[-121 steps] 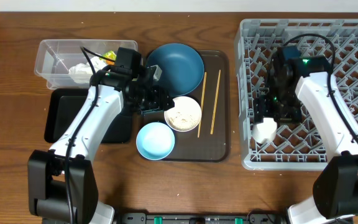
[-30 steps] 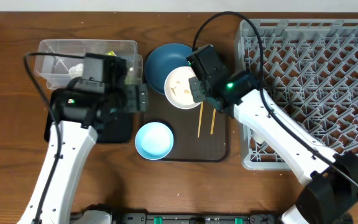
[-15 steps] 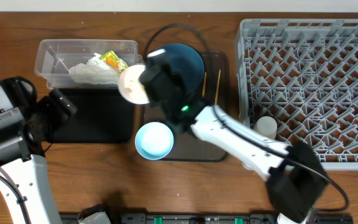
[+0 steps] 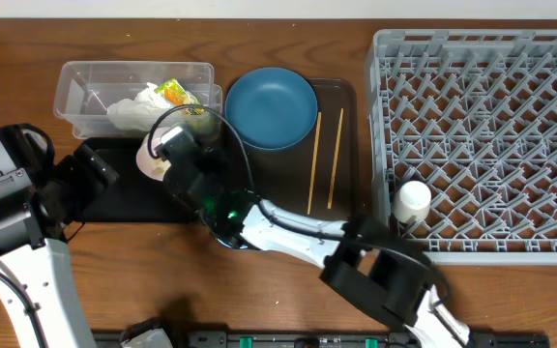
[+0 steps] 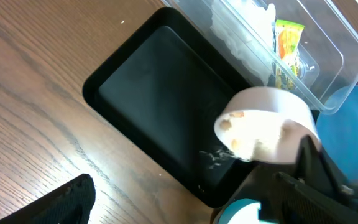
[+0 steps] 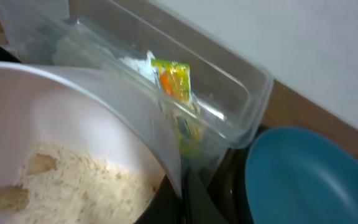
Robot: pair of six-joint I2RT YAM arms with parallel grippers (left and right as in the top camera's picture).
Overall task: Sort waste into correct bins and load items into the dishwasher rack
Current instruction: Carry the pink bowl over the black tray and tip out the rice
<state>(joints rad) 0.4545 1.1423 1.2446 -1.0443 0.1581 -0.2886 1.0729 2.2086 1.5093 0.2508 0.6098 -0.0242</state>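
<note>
1. The right fingers are closed on the rim of the cream-white bowl. They hold it tipped over the black tray, near the left edge of the table.
2. The rice crumbs are in the bowl, so this step looks like dumping the food.
3. The left fingers sit by the left edge. They are open.
4. Next, the bowl likely needs to tip more until the crumbs fall out. Then it can go to the grey rack at the right edge.
</note>
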